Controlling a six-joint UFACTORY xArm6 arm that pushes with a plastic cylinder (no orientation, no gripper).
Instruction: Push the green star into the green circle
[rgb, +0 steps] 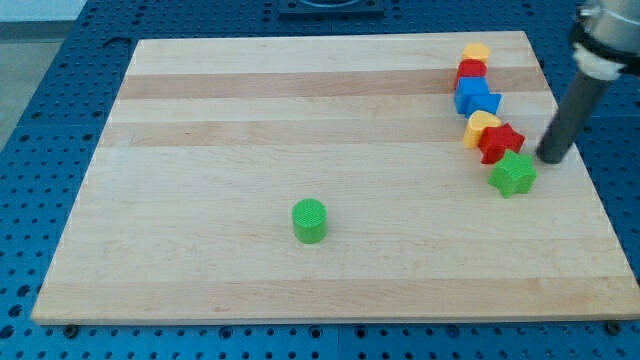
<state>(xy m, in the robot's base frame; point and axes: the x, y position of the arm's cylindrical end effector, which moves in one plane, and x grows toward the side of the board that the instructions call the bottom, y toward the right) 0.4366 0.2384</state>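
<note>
My tip (551, 158), a bare rod end grasping nothing, rests on the wooden board (200, 120) just to the view's upper right of the green star (513, 174), apart from it. The red star (500, 141) touches the green star's upper-left side. The green circle (309, 221) sits well apart toward the view's lower left.

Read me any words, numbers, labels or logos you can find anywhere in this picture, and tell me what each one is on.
None: no text is readable in this view.
The wooden board is bare wood grain, unmarked.
The blocks, including the green star and the green circle, carry no markings.
The blue perforated table shows holes only.
The rod ending in my tip, just right of the green star, has no visible label.
</note>
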